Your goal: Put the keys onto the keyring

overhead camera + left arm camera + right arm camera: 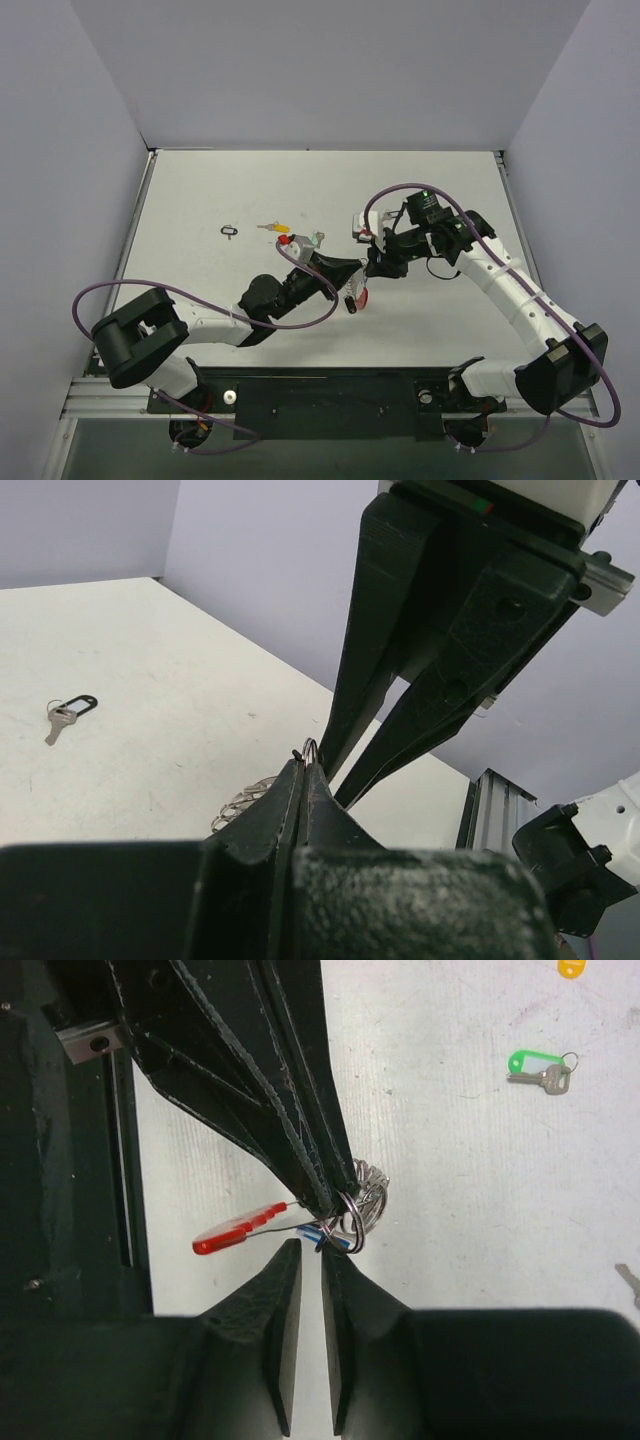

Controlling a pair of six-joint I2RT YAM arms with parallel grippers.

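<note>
Keyring, a silver metal ring with a beaded loop and a red curved plastic tag, is over mid-table, clenched in the left gripper. That arm is stretched low toward centre. The right gripper, arm elbowed round, meets it tip to tip with jaws pressed near together. Cannot tell if it grasps anything.

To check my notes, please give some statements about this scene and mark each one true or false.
1. The left fingers are shut on the keyring. True.
2. The key with the green tag lies on the table, off the keyring. True.
3. The red tag lies loose, far from both arms. False: it is joined to the keyring.
4. The key with the black tag is on the keyring. False: it lies alone on the table.
5. The right fingers are wide open. False: they are nearly closed, beside the keyring.
</note>
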